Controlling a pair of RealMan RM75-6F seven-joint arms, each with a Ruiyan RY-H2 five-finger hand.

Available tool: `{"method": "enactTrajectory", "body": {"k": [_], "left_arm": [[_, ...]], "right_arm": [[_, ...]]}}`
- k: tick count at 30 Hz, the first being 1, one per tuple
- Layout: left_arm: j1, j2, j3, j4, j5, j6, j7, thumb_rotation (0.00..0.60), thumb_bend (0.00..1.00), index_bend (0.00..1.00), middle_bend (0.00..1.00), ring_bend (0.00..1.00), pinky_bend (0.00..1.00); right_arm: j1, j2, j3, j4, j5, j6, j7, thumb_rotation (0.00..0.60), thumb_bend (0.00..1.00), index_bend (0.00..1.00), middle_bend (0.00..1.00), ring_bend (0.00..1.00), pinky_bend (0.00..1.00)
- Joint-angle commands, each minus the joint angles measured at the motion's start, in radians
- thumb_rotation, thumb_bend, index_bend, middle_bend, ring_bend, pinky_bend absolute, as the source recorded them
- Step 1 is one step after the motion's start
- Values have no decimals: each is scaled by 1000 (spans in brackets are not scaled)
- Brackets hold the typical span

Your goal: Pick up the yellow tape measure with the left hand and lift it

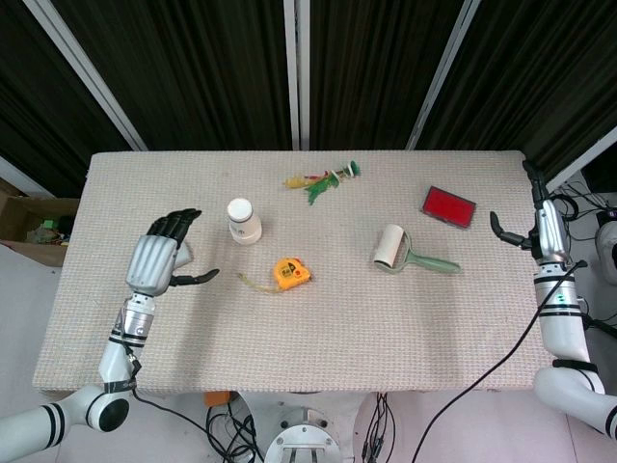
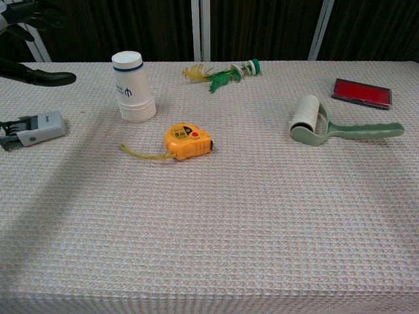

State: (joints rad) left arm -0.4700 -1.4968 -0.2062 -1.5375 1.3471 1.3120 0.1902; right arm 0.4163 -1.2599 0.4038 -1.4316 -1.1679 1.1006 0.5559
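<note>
The yellow tape measure [image 1: 291, 272] [image 2: 187, 141] lies flat near the table's middle, a short strip of tape pulled out to its left. My left hand [image 1: 164, 253] [image 2: 29, 39] hovers over the table's left side, well left of the tape measure, fingers apart and holding nothing. Its thumb points toward the tape measure. My right hand [image 1: 536, 220] stands at the table's right edge, fingers spread and empty. The chest view does not show it.
A stack of white paper cups [image 1: 244, 221] [image 2: 134, 95] stands between my left hand and the tape measure. A grey stapler [image 2: 33, 128] lies under the left hand. A green lint roller [image 1: 410, 252], a red box [image 1: 448, 206] and a green-yellow toy [image 1: 324, 179] lie farther right and back.
</note>
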Motion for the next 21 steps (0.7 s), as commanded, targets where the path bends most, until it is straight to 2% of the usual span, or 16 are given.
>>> {"method": "enactTrajectory", "body": {"k": [1, 7, 13, 21], "left_arm": [[2, 2, 2, 0, -4, -1, 1, 304, 44, 132, 131, 145, 219], [5, 1, 6, -3, 2, 6, -11, 301, 44, 133, 132, 145, 219], [0, -17, 38, -23, 52, 13, 14, 304, 44, 132, 136, 145, 219], [-45, -120, 88, -20, 96, -52, 82, 303, 44, 132, 153, 145, 219]], "right_arm": [[7, -10, -4, 25, 7, -13, 9, 600, 348, 0, 0, 0, 0], [12, -12, -4, 32, 0, -12, 17, 600, 348, 0, 0, 0, 0], [8, -5, -7, 21, -4, 1, 8, 600, 350, 0, 0, 0, 0], [-9, 12, -11, 5, -1, 18, 12, 600, 350, 0, 0, 0, 0]]}}
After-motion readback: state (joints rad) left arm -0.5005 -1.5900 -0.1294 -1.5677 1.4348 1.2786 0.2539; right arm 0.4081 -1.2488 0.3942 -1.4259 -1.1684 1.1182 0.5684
